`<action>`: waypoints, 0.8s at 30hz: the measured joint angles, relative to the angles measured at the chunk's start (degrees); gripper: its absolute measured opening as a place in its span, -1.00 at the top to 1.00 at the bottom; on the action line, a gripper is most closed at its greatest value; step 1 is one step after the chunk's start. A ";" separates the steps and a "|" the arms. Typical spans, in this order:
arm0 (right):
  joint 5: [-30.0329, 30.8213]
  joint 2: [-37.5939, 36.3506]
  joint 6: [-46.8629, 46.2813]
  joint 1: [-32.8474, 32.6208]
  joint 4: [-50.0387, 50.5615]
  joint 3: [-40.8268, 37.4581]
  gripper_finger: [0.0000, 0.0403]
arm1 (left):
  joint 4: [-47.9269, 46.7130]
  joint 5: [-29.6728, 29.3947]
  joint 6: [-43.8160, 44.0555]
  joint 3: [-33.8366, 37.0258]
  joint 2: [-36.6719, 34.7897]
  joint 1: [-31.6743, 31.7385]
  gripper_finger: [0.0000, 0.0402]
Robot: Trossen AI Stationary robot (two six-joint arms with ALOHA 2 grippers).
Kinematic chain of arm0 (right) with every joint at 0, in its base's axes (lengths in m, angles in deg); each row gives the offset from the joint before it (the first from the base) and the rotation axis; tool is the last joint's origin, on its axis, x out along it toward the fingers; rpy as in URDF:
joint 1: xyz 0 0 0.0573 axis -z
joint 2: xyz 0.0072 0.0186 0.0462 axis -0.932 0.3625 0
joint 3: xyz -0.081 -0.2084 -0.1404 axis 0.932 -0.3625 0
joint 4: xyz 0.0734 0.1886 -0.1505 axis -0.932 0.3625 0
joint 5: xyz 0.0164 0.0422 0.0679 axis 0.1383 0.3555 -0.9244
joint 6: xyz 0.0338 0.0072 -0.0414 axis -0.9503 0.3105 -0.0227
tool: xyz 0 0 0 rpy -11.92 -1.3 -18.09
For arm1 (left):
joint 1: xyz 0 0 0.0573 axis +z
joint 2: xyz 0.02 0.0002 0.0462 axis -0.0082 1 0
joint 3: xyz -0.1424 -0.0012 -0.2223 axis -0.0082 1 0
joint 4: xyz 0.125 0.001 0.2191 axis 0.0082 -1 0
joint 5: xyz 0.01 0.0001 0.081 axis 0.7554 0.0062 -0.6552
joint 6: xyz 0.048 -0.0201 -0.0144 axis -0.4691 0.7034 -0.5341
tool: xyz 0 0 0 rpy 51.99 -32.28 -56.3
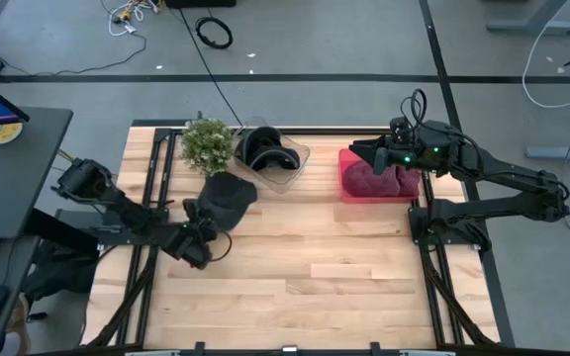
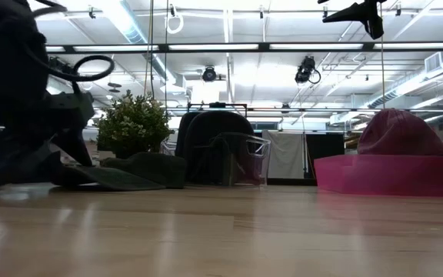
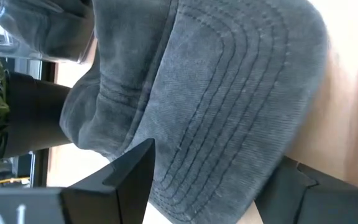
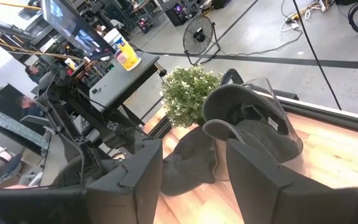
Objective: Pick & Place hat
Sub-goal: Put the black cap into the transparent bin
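Observation:
A dark grey corduroy cap (image 1: 228, 193) lies flat on the wooden table in front of the plant, its brim toward the near-left; it also shows in the low view (image 2: 133, 171). My left gripper (image 1: 206, 225) is low at the table, open, with its fingers on either side of the brim (image 3: 229, 124). My right gripper (image 1: 356, 153) is open and hovers over the far left corner of a pink bin (image 1: 344, 170), touching nothing. A maroon hat (image 1: 374, 180) lies in that bin. My left gripper comes slanting down from the table's near-left, one finger (image 3: 126, 180) on each side of the cap's brim edge (image 3: 185, 193). The cap lies on the table. Whether the fingers touch the brim, I cannot tell.
A small potted plant (image 1: 206, 144) stands at the far edge just behind the cap. A clear container (image 1: 293, 170) beside it holds a black hat (image 1: 263, 148). The pink bin (image 2: 391, 173) sits far right. Bare wood lies across the near half of the table.

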 joint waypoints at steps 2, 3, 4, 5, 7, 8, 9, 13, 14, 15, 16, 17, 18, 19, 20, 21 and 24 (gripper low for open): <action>0.01 0.00 0.26 0.00 0.00 0.00 0.11 | 0.73 0.52 -1.14 -0.04 0.16 1.24 -0.19; 0.00 0.00 0.47 0.00 0.00 0.00 0.11 | 0.94 0.78 -1.53 -0.06 0.14 1.71 -0.19; 0.00 0.00 0.60 0.00 0.00 0.00 0.11 | 1.20 0.79 -2.18 -0.07 0.14 2.12 -0.19; 0.00 0.00 0.69 0.00 0.00 0.00 0.11 | 1.58 0.81 -2.59 -0.07 0.14 2.55 -0.19; 0.00 0.00 0.82 0.00 -0.21 0.00 0.11 | 2.21 0.89 -3.15 -0.07 0.14 3.35 -0.18; 0.00 0.00 0.82 0.00 -0.49 0.00 0.11 | 2.33 0.94 -3.14 -0.07 0.14 3.68 -0.18; 0.00 0.00 0.84 0.00 -0.90 0.00 0.11 | 2.40 0.98 -3.13 -0.07 0.14 4.03 -0.18; 0.00 -0.02 0.83 0.00 -2.65 0.00 0.11 | 2.91 1.08 -2.82 -0.07 0.14 5.76 -0.18; 0.01 -0.02 0.82 0.00 -2.78 0.00 0.11 | 2.97 1.14 -2.80 -0.07 0.14 6.16 -0.16; 0.00 -0.02 0.82 0.00 -2.77 0.00 0.11 | 3.04 1.26 -2.80 -0.07 0.14 6.49 -0.14; 0.00 -0.02 0.80 0.00 -2.75 0.00 0.11 | 3.06 1.43 -2.84 -0.07 0.14 6.83 -0.11; 0.00 -0.02 0.81 0.00 -2.75 0.00 0.11 | 3.11 1.61 -2.87 -0.07 0.14 7.18 -0.08; 0.00 -0.02 0.80 0.00 -2.74 0.00 0.11 | 3.18 1.71 -2.89 -0.07 0.16 7.51 -0.03; 0.00 -0.02 0.80 0.00 -2.75 0.00 0.11 | 3.20 1.71 -2.94 -0.06 0.18 7.77 0.02; 0.00 -0.02 0.80 0.00 -2.73 0.00 0.11 | 3.16 1.61 -3.21 -0.04 0.18 7.99 0.08; 0.00 -0.02 0.80 0.00 -2.75 0.00 0.11 | 3.20 1.46 -3.55 -0.04 0.18 8.23 0.14; 0.00 -0.02 0.60 0.00 -2.73 0.00 0.11 | 3.46 0.97 -4.12 -0.04 0.18 8.85 0.33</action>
